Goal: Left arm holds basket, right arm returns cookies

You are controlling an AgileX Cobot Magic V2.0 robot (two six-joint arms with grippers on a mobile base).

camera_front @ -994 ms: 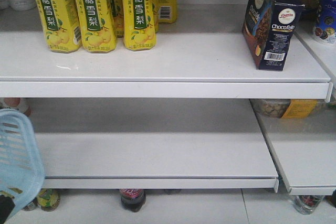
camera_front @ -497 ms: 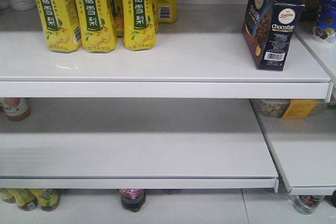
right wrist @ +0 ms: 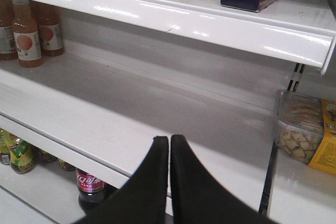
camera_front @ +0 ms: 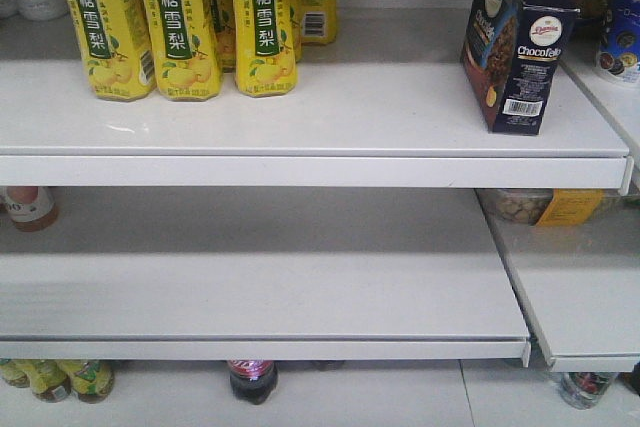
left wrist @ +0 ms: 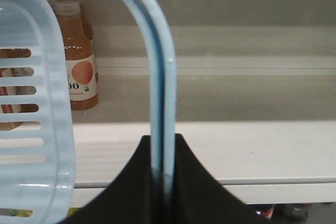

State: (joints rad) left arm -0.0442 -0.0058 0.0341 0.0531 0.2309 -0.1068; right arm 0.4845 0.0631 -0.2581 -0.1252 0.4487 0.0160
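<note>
Frontally, the cookies (camera_front: 517,40) stand upright at the right end of the upper shelf (camera_front: 300,112), well apart from the yellow drink cartons (camera_front: 180,17) at its left. Left wrist view: the left end effector (left wrist: 163,182) is clamped on the basket (left wrist: 31,103) handle (left wrist: 160,87). Right wrist view: the right end effector (right wrist: 169,145) is closed, seemingly empty, with the cookies' base above

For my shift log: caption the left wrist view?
Left hand shut on the light blue basket's handle, facing shelved peach drink bottles.
</note>
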